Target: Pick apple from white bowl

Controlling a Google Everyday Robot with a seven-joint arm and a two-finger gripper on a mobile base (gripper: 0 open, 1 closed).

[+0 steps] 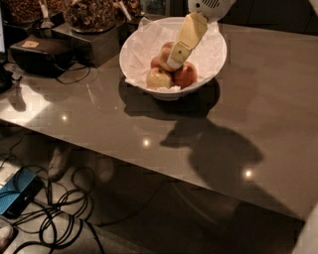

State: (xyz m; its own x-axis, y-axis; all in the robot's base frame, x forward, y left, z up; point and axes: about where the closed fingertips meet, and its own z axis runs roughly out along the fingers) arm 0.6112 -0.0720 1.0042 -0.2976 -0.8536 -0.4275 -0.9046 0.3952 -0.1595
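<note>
The white bowl (208,59), lined with crumpled white paper, stands on the grey table at the upper middle of the camera view. It holds four apples: a yellowish one (159,78) at the front left, a red one (186,75) at the front right, and two (165,51) behind them. My gripper (176,61) reaches down from the top edge over the bowl. Its pale yellow tip is above the apples. It partly hides one rear apple.
Dark containers of nuts (89,15) stand at the back left beside the bowl. A black box (37,54) with a cable lies left of them. The table's front edge (149,171) runs diagonally. Cables (59,218) and a blue device (17,191) lie on the floor below.
</note>
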